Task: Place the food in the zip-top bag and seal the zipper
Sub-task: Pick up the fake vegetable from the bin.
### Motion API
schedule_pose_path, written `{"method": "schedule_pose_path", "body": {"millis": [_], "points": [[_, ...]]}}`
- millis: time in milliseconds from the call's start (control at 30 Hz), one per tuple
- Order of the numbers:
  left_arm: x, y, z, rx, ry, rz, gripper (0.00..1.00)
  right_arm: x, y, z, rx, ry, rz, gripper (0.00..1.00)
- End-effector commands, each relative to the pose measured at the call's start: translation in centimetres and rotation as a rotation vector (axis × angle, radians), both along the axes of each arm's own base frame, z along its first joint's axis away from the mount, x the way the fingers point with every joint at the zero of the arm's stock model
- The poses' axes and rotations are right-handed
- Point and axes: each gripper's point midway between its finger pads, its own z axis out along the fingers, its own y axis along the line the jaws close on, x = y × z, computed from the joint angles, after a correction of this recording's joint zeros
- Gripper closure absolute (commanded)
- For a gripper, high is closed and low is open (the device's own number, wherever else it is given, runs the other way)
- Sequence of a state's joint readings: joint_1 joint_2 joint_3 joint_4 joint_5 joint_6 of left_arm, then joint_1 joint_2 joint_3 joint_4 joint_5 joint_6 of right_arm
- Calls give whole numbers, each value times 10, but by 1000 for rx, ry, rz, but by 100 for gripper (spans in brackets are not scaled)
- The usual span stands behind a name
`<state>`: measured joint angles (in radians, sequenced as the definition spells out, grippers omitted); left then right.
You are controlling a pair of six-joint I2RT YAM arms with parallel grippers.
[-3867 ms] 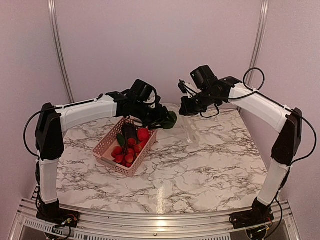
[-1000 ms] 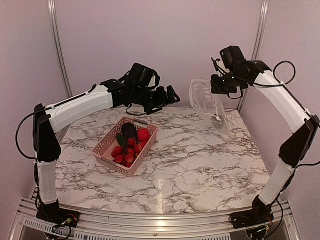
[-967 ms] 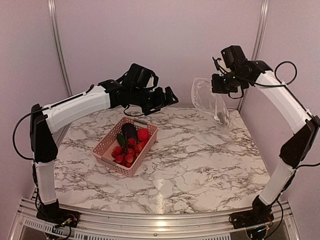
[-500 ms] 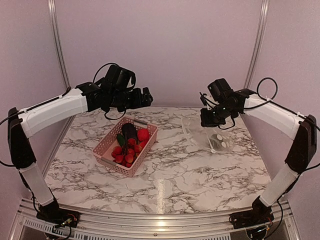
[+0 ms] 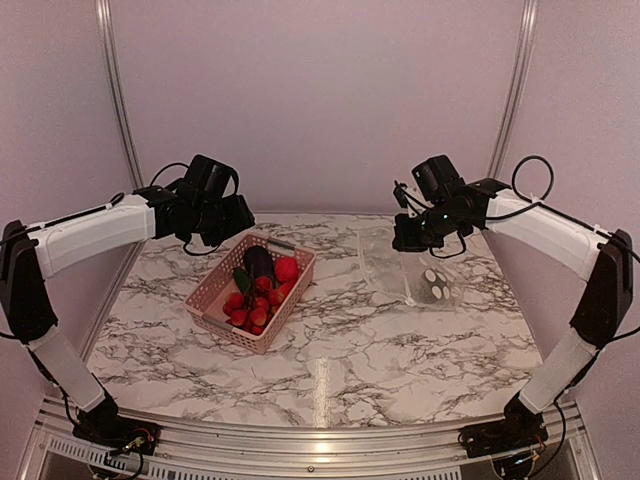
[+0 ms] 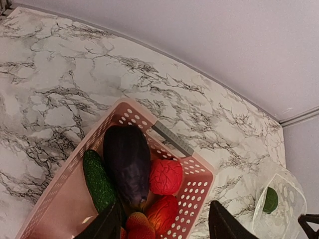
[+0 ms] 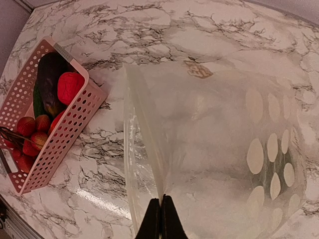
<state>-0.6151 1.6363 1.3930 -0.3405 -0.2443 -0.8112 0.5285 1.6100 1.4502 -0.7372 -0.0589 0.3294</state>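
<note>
The clear zip-top bag (image 5: 408,264) lies slack on the marble at the right, with my right gripper (image 5: 405,238) shut on its mouth edge. In the right wrist view the fingertips (image 7: 161,219) pinch the whitish zipper (image 7: 149,149) strip. One green piece (image 6: 270,200) shows inside the bag (image 6: 279,209). The rest of the food sits in the pink basket (image 5: 207,293): a dark eggplant (image 6: 127,162), a green piece (image 6: 98,181), a red tomato (image 6: 166,177) and small red pieces (image 6: 137,224). My left gripper (image 6: 164,230) hovers open over the basket's far end, holding nothing.
The basket (image 7: 60,144) stands left of centre, a hand's width from the bag's mouth. Its grey handle (image 6: 172,139) runs along the far rim. The back wall and two metal uprights (image 5: 113,90) close off the far side.
My left arm has drawn back left from the bag to above the basket, its jaws a little wider. The right gripper has lowered the bag's mouth a little.
</note>
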Motion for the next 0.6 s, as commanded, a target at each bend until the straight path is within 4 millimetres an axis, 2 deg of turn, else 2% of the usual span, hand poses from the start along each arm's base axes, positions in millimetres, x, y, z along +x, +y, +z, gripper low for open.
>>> {"method": "schedule_pose_path", "body": {"millis": [0, 133, 267, 433, 567], "points": [[-24, 21, -67, 24, 278, 125, 41, 1, 5, 25, 35, -50, 11, 100], [-34, 20, -99, 0, 387, 141, 44, 0, 5, 27, 35, -45, 16, 100], [-36, 22, -117, -9, 444, 155, 46, -3, 5, 27, 33, -42, 23, 100], [-29, 26, -132, -14, 473, 176, 47, -6, 4, 28, 37, -41, 29, 100], [-12, 29, -140, -8, 489, 173, 48, -6, 3, 33, 33, -49, 33, 100]]}}
